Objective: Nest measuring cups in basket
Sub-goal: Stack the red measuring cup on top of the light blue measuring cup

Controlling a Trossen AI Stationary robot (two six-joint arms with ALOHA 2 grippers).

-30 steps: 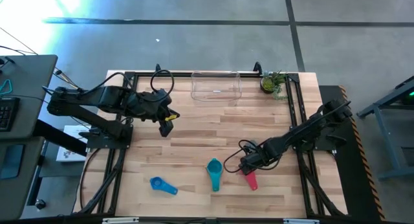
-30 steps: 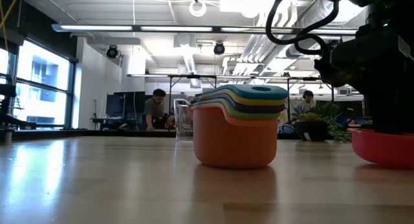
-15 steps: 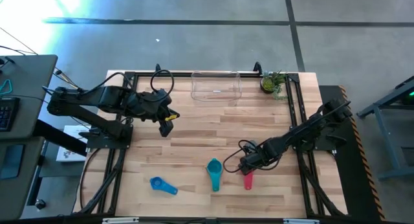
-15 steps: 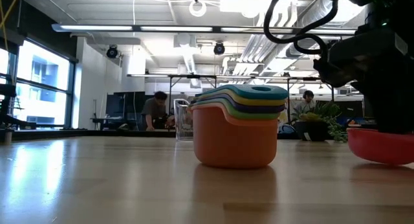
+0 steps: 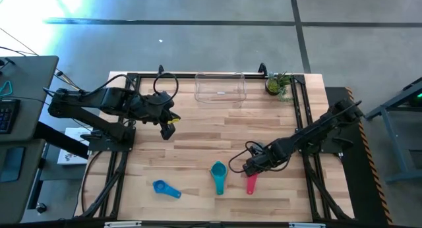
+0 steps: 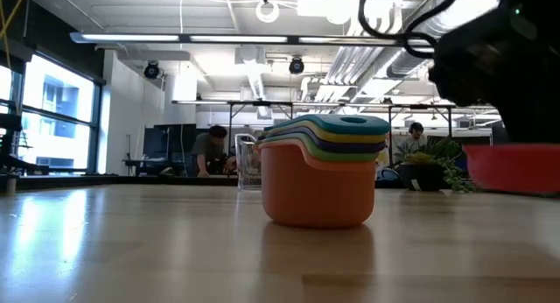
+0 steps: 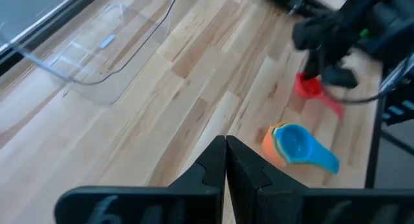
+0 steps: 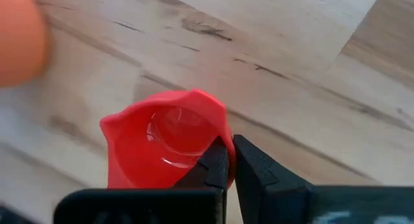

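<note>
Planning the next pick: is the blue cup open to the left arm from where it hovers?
Probably yes: the blue cup lies alone on bare table, nothing between it and the left gripper, whose jaws are shut.

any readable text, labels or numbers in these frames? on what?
None readable.
The basket carries a small pale sticker, too blurred to read.
The red cup in the right gripper and the nested cup stack show no markings.

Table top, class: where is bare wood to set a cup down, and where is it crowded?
Free: the middle, between the basket and the nested cup stack; also the near left corner beyond the blue cup. Crowded: around the right gripper holding the red cup beside the stack.
</note>
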